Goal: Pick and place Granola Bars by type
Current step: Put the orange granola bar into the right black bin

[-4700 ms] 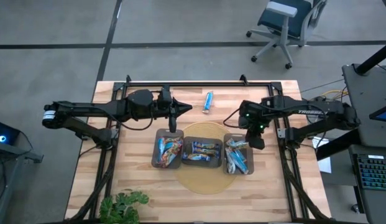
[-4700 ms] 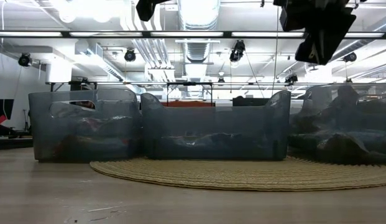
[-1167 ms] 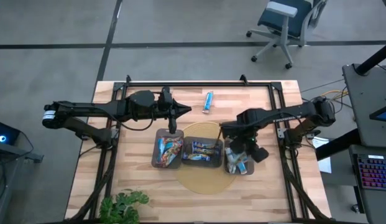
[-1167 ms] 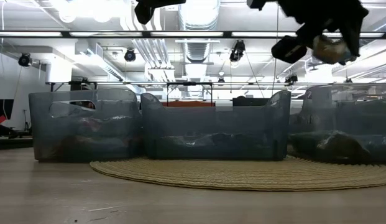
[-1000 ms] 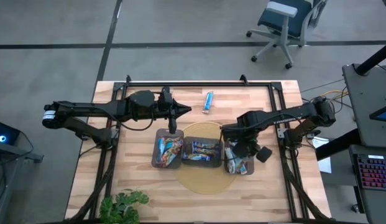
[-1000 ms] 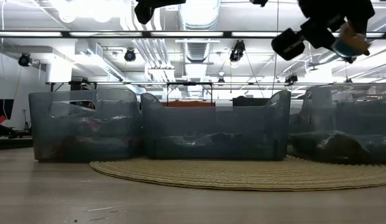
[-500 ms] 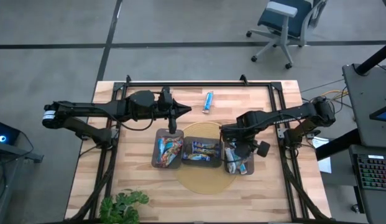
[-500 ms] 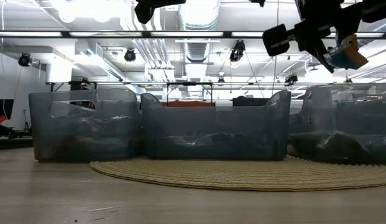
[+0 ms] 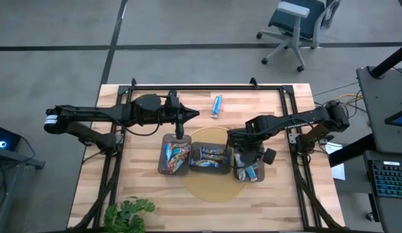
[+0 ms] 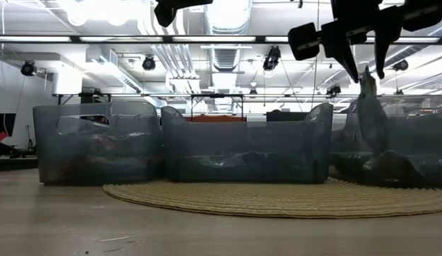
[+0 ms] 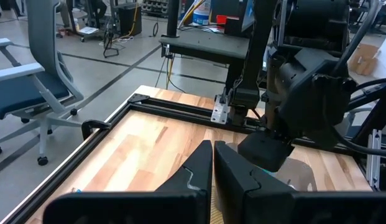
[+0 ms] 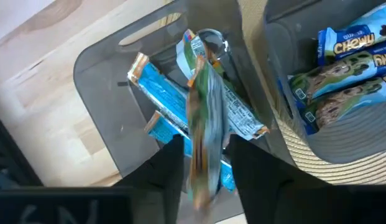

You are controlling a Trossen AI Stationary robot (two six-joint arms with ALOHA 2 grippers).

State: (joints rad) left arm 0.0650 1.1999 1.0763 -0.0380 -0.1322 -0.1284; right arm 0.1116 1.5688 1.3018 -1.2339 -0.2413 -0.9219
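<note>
My right gripper (image 10: 366,71) points down over the right tray (image 9: 239,169), which holds blue bars (image 12: 161,99). Its fingers stand open. A granola bar (image 12: 204,118) shows blurred and upright between and below them, its lower part inside the tray. My left gripper (image 11: 212,168) is shut on nothing and points level above the far side of the left tray (image 9: 175,155), which holds mixed bars. The middle tray (image 9: 210,158) holds brown and blue bars. One blue bar (image 9: 217,105) lies flat on the far table. My right gripper's fingers (image 12: 171,162) stand on either side of the upright bar's upper end (image 10: 367,80). Whether they touch it, I cannot tell, because the bar is blurred. It hangs end down over the blue bars in the right tray.
A round woven mat (image 9: 213,188) lies under the three trays. A potted plant (image 9: 129,217) stands at the near left edge. A black frame (image 9: 207,87) runs along the table's far side. Bare wood lies near the front and at both sides.
My right gripper has stayed over the right tray, rolled about its own axis and opened. The bar that it held tilted out to one side now stands upright below the fingertips and is going down into the tray.
</note>
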